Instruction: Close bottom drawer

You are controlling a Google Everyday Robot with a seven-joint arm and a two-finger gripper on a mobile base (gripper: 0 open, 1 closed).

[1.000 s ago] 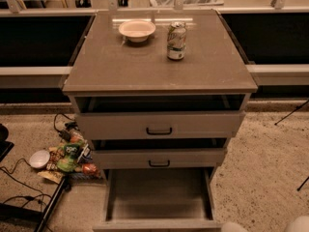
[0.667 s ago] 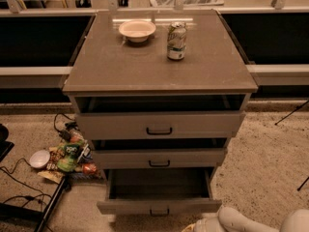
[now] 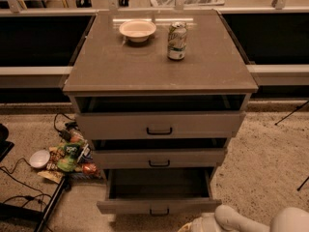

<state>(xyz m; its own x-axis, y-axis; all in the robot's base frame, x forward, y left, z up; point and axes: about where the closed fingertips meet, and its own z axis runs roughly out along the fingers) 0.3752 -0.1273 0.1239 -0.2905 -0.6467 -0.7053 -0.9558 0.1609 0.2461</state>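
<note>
The bottom drawer [image 3: 159,205] is the lowest of three grey-beige drawers and stands partly open, showing a plain empty box inside. Its small dark bar handle [image 3: 159,211] sits at the middle of the front panel. My white arm [image 3: 251,220] comes in from the bottom right corner. The gripper [image 3: 192,225] is at the bottom edge, just below and right of the drawer's front panel, mostly cut off by the picture edge.
The top drawer [image 3: 159,124] and middle drawer [image 3: 159,157] are each slightly open. A cream bowl [image 3: 137,29] and a drink can [image 3: 177,41] stand on the cabinet top [image 3: 145,69]. Snack bags [image 3: 70,156], a white dish [image 3: 38,158] and cables lie on the floor at left.
The bottom drawer has slid inward from far open to partly open. My arm has come further into view at the bottom right, below and right of the drawer front.
</note>
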